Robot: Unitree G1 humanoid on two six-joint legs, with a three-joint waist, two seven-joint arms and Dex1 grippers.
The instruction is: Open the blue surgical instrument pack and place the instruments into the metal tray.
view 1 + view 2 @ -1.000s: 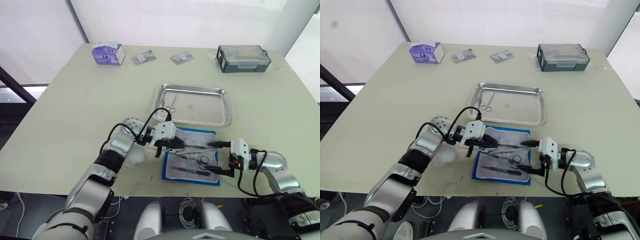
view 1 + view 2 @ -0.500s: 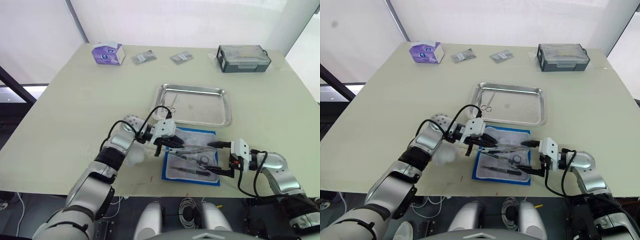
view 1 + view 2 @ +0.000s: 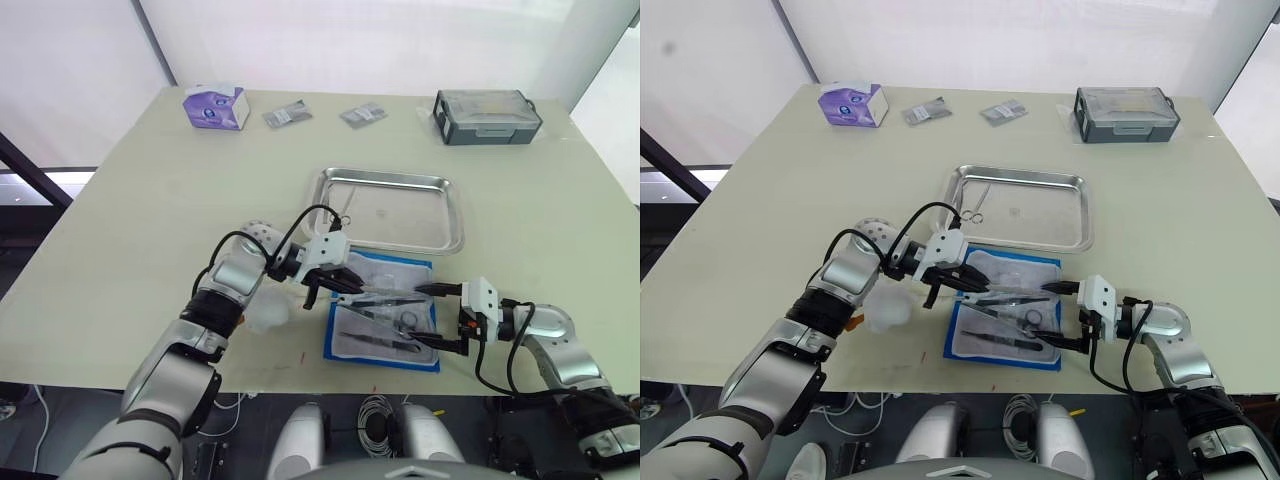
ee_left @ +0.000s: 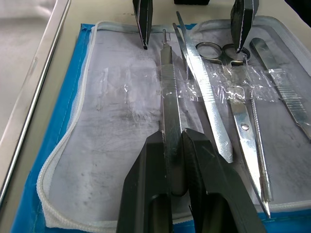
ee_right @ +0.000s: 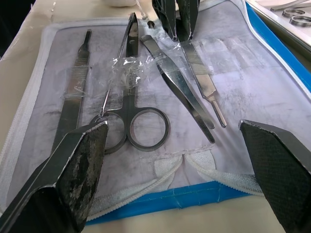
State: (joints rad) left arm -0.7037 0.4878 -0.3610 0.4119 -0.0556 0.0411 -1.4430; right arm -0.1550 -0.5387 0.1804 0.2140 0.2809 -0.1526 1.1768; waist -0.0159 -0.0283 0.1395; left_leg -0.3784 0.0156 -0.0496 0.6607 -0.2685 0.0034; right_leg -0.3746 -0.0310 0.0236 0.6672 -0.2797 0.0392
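Blue pack (image 3: 384,320) lies opened on the worktop (image 3: 150,200), just in front of the shiny steel tray (image 3: 388,208).
Left hand (image 4: 176,145) pinches one slim silvery flat-handled tool (image 4: 169,97) on the whitish inner sheet; right hand (image 5: 180,145) gapes wide, empty, beside ring-handled scissors (image 5: 131,111).

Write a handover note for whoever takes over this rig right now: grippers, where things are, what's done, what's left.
Left gripper: shut on a flat handle-like instrument over the opened blue surgical instrument pack.
Right gripper: open, at the pack's right edge, holding nothing.
Metal tray: just beyond the pack, one pair of scissors inside.
Done: pack opened, one pair of scissors in the tray.
Left: move the gripped instrument, then the ring-handled scissors, forceps and the other tools to the tray.
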